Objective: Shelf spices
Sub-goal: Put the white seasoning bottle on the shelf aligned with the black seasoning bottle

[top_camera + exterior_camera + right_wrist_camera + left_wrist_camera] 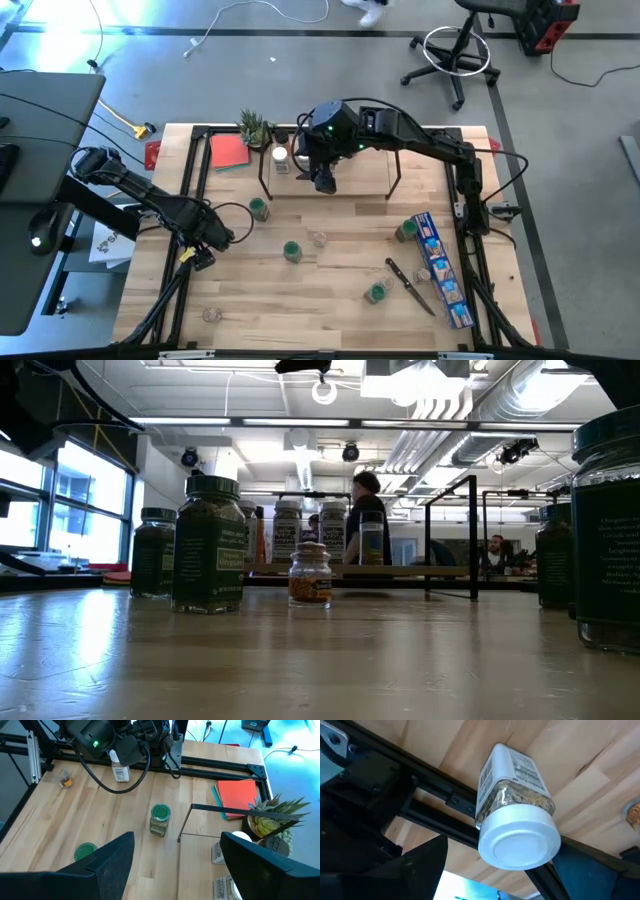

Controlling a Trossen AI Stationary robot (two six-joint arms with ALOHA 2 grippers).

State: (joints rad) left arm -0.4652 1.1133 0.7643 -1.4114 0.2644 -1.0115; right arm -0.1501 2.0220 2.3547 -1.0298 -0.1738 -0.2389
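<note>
Near the counter's (330,300) front lie a black-handled utensil (410,285), blue box (442,270) and scattered green-capped spices (291,250). The left tool (200,252), fingers spread, stands over a white-capped jar (512,815) at the left edge. Farther back the right tool (324,183), fingers apart and empty, hangs over the shelf (330,170), beside a red pad (229,153) and plant (255,128).

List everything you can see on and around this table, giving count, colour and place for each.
Green-capped clear spice jars: four, scattered on the table.
Small clear-capped jars: three, mid-table, front-left corner and beside the blue box.
White-capped clear jar: one, beside the left gripper.
Black-rod wooden shelf: one, at the back, holding several jars.
Long blue printed box: one, right side.
Black-handled knife: one, beside the box.
Red folder: one, back left.
Green potted plant: one, back left.
People: two, in the room beyond.
Left gripper: dark, open, left side.
Right gripper: dark, open, over the shelf.
</note>
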